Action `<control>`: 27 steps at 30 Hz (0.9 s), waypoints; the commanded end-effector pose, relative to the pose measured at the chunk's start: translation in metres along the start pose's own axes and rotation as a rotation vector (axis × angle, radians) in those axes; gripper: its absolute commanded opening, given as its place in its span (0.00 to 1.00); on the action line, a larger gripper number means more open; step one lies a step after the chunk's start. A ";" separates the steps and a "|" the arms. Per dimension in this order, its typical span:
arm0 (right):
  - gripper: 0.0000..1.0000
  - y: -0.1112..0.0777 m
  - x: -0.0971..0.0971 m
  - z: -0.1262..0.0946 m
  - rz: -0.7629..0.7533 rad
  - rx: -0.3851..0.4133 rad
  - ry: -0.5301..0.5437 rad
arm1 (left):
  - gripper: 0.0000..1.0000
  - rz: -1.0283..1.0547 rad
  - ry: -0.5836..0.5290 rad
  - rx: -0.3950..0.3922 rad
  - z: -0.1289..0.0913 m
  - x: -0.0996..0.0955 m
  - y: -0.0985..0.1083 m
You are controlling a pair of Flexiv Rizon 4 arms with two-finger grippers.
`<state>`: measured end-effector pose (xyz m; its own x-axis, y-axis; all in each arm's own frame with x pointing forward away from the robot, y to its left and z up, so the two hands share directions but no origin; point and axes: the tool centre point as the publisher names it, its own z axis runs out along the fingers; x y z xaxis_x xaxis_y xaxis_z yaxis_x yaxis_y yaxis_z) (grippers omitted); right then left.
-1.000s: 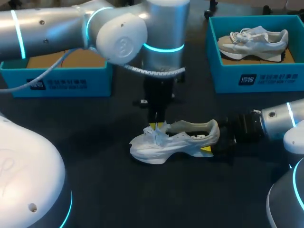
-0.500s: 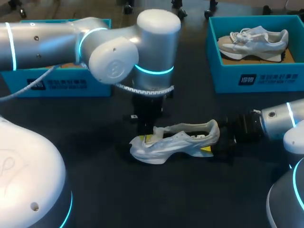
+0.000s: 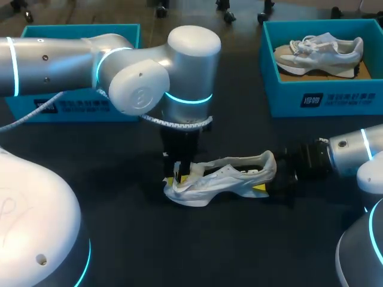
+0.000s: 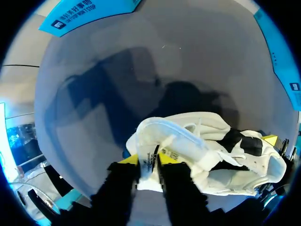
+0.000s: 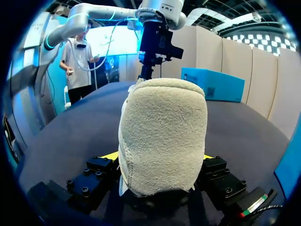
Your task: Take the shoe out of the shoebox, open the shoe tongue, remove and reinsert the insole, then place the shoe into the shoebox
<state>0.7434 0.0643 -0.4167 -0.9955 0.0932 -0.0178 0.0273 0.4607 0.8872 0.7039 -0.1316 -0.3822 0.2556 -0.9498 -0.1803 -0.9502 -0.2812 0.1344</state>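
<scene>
One shoe (image 3: pixel 233 177); left tool (image 4: pixel 148 162) likely pinching tongue (image 4: pixel 181 140), wrist-only.

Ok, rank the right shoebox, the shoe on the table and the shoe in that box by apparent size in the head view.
1. right shoebox
2. shoe on the table
3. shoe in the box; it sits farther from the camera, so the shoes may truly match.

Left gripper (image 4: pixel 149 162) clamped on white tongue (image 4: pixel 178 139), yellow tips either side. Shoe (image 4: pixel 235 176) sat on dark table (image 4: pixel 117 70), opening facing gripper.
</scene>
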 end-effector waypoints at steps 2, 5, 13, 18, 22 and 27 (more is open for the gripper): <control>0.00 -0.004 -0.001 0.003 0.001 0.003 -0.001 | 0.78 0.006 0.017 0.000 -0.001 -0.012 0.001; 0.00 -0.004 -0.001 0.003 0.001 0.003 -0.001 | 0.91 0.014 0.029 0.000 -0.006 -0.014 0.002; 0.00 -0.004 -0.001 0.003 0.001 0.003 -0.001 | 1.00 0.048 0.074 0.048 -0.030 -0.015 0.006; 0.00 -0.004 -0.001 0.003 0.001 0.003 -0.001 | 1.00 0.080 0.097 0.079 -0.040 -0.011 0.004; 0.00 -0.004 -0.001 0.003 0.001 0.003 -0.001 | 1.00 0.125 0.121 0.094 -0.050 -0.005 0.002; 0.00 -0.004 -0.001 0.003 0.001 0.003 -0.001 | 1.00 0.224 0.144 0.124 -0.066 0.004 0.002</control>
<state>0.7434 0.0639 -0.4167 -0.9955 0.0935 -0.0174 0.0278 0.4609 0.8870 0.7139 -0.1432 -0.3289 0.0992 -0.9947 -0.0275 -0.9939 -0.1004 0.0467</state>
